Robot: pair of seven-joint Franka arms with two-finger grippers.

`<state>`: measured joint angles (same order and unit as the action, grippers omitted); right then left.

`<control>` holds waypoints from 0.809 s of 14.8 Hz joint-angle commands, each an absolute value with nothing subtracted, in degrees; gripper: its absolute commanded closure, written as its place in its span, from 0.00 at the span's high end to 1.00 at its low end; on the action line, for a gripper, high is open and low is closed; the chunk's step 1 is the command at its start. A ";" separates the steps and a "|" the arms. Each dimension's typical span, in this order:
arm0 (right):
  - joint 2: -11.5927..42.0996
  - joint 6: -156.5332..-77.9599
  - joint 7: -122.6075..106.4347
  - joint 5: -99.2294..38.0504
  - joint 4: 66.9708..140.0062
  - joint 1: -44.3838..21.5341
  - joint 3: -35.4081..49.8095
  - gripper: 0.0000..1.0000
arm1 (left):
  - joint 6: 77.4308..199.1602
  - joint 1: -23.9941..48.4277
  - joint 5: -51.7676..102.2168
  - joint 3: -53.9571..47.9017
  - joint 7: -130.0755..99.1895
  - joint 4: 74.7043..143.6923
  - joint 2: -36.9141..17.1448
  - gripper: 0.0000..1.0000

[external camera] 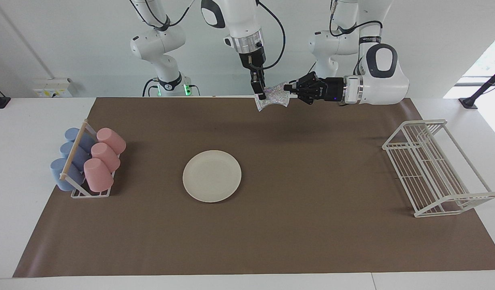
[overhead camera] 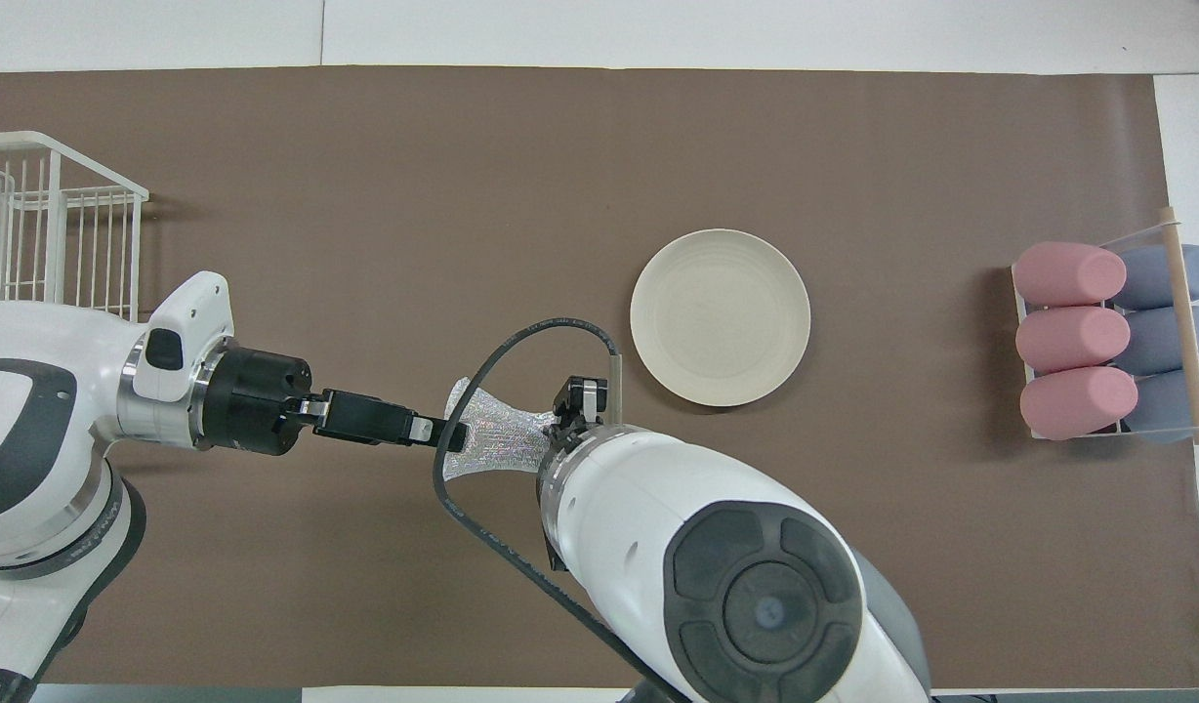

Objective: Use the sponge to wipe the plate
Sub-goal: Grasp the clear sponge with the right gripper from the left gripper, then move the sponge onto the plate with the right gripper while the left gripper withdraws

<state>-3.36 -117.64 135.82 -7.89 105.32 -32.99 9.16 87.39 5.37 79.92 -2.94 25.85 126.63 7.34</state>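
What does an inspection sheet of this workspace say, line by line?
Surface: brown mat on a white table.
Job's things: plate bare on the mat; sponge up in the air, clear of the plate.
Clutter: rack of pink and blue cups; white wire rack.
Claws: left claw and right claw each at one end of the sponge.
Cables: black cable looping off the right arm.
Surroundings: wall socket.

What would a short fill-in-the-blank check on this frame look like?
1. The sponge is held up between ___ grippers.
2. The plate lies flat on the brown ___.
3. The rack beside the plate holds pink and ___ cups.
4. The white wire rack holds ___.

Missing: both; mat; blue; nothing
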 commanded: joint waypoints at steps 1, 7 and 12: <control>-3.69 -118.57 134.56 -8.44 106.26 -32.87 8.96 0.00 | 86.48 5.36 80.33 -2.55 26.72 127.53 7.82 0.00; -3.78 -118.30 134.30 -7.82 106.44 -32.78 8.96 0.00 | 86.75 5.89 79.72 -2.64 26.63 126.83 7.65 0.05; -4.04 -114.53 128.95 -4.50 106.70 -30.60 8.79 0.00 | 86.92 5.89 77.34 -2.81 22.33 126.21 8.17 1.00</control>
